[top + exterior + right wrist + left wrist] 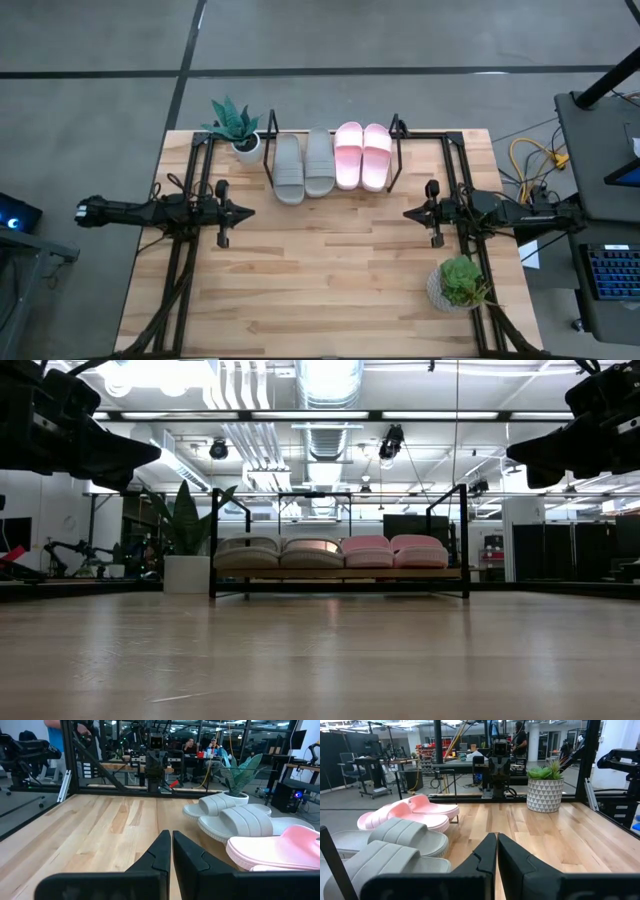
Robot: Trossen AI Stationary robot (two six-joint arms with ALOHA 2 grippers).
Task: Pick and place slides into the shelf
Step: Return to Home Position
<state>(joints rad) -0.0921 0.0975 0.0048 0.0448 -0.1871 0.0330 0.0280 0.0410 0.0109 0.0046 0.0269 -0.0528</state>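
Two grey-green slides [303, 165] and two pale pink slides [362, 155] lie side by side, soles down, on the shelf's wooden board [340, 573] between its thin black uprights [398, 128] at the table's far side. The grey-green pair is on the left and the pink pair on the right. The slides also show in the left wrist view [395, 837] and in the right wrist view [240, 822]. My left gripper [250, 211] is shut and empty over the table's left part. My right gripper [407, 213] is shut and empty over the right part. Both hang above the table.
A white pot with a spiky plant [235, 128] stands at the shelf's left end. A patterned pot with a green plant [458, 284] stands near the right front. Black arm-mount frames [180, 260] run along both table sides. Bare wood [330, 270] lies between the arms. People show in the room beyond.
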